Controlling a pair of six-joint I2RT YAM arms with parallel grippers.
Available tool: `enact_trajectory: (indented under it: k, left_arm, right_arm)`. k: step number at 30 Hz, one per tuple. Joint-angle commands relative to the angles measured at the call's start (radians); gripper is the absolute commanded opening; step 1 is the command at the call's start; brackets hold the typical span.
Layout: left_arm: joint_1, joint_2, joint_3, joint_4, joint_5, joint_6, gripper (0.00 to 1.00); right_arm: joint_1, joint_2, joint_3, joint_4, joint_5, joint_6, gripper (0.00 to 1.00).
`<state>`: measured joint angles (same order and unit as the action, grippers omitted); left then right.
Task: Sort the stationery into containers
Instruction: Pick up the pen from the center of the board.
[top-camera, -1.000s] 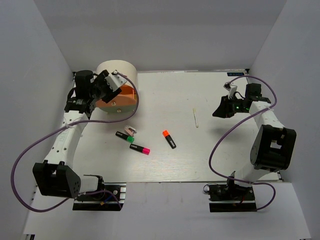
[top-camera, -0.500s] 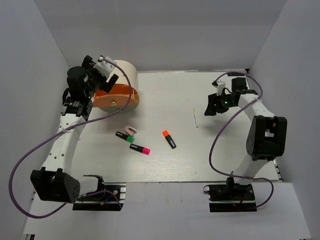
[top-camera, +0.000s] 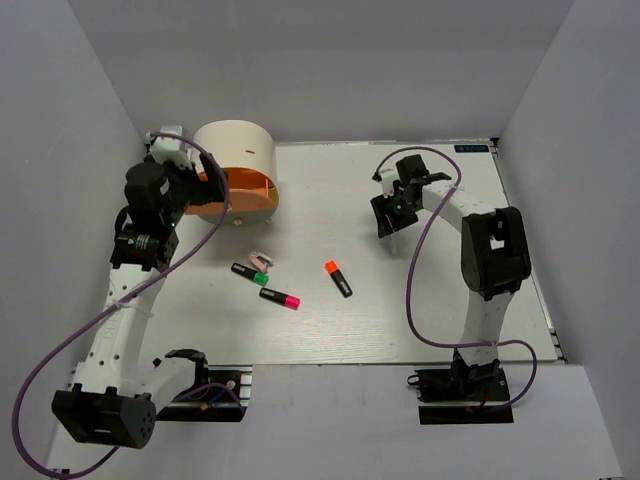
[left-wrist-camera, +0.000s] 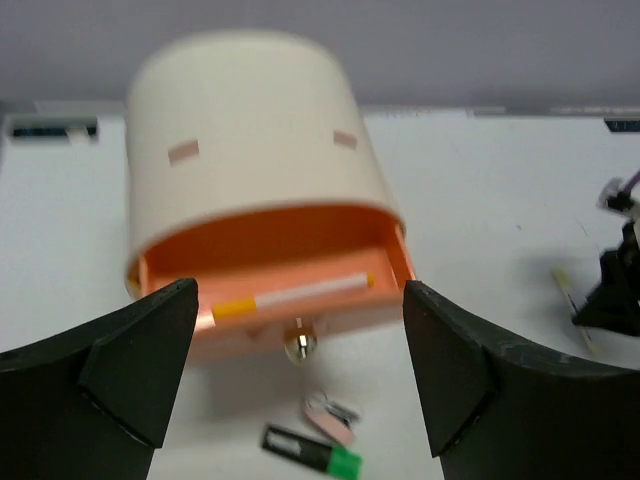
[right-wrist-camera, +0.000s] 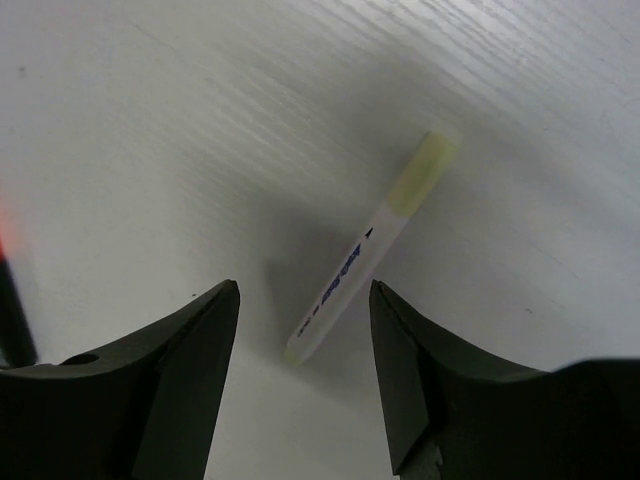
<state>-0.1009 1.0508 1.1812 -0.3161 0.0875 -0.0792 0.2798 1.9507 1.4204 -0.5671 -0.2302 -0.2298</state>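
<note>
Left tool (left-wrist-camera: 300, 335) is open wide w/ nothing in it. In its wrist cam the fingers spread either side of the orange drawer (left-wrist-camera: 270, 250); can't tell any contact. The drawer is pulled out of the cream cylinder unit (top-camera: 235, 148) at the far-left of the surface (top-camera: 450, 300), w/ a small knob (left-wrist-camera: 298, 346) on its front. Inside the drawer lies one white stick w/ yellow tip (left-wrist-camera: 300, 294), lengthwise along the front wall. Right tool (right-wrist-camera: 302, 300) is also open, jaws partly spread, holding nothing. It hangs over a second white stick (right-wrist-camera: 350, 270) lying flat on the surface. That stick's yellow tip points away from the fingers, and its near end sits btwn the two fingertips but apart from both. In the top cam this tool sits right of centre, toward the far edge, covering that stick. On the surface in front of the cylinder lies the green-capped highlighter (top-camera: 252, 273), w/ the tiny pink-and-white piece (top-camera: 261, 258) just beside it. The pink-capped highlighter (top-camera: 281, 298) is near those, and the orange-capped highlighter (top-camera: 338, 278) is further right. All three lie flat.
</note>
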Motion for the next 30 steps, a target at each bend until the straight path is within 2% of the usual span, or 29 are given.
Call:
enact_trajectory:
  k: [1,7,10,11,12,15,17,23,27,28,30]
  left_arm:
    - [-0.006,-0.066,-0.116,-0.092,-0.044,-0.240,0.93]
    - [-0.006,-0.143,-0.264,-0.115,-0.048,-0.387,0.91]
    - [-0.006,-0.143,-0.328,-0.124,-0.038,-0.462,0.91]
    - [-0.006,-0.131,-0.356,-0.124,-0.022,-0.488,0.93]
    - [-0.006,-0.130,-0.368,-0.124,-0.022,-0.502,0.94]
    - [-0.006,-0.107,-0.411,-0.112,-0.002,-0.560,0.99]
    - [-0.006,-0.097,-0.428,-0.098,0.007,-0.586,0.99]
    - [-0.006,-0.116,-0.506,-0.029,0.053,-0.648,0.99]
    - [-0.006,-0.126,-0.549,0.005,0.063,-0.669,0.99]
    - [-0.006,-0.126,-0.564,0.005,0.073,-0.680,0.99]
    - [-0.006,-0.135,-0.580,0.037,0.074,-0.692,0.99]
  right_arm:
    - [0.002,0.033,0.051,0.013,0.132,0.058,0.59]
    - [0.018,0.053,0.040,0.024,0.181,0.058,0.58]
    - [0.022,0.083,0.048,0.010,0.175,0.046,0.52]
    - [0.025,0.094,0.052,0.007,0.172,0.038,0.48]
    - [0.024,0.100,0.055,0.007,0.167,0.034,0.39]
    - [0.027,0.105,0.051,-0.002,0.151,0.014,0.26]
    - [0.025,0.105,0.049,-0.010,0.138,0.000,0.21]
    - [0.022,0.044,0.092,-0.089,-0.075,-0.172,0.00]
    - [0.030,-0.016,0.265,-0.164,-0.260,-0.336,0.00]
    - [0.038,-0.007,0.393,-0.175,-0.288,-0.357,0.00]
    - [0.053,0.031,0.495,-0.226,-0.384,-0.371,0.00]
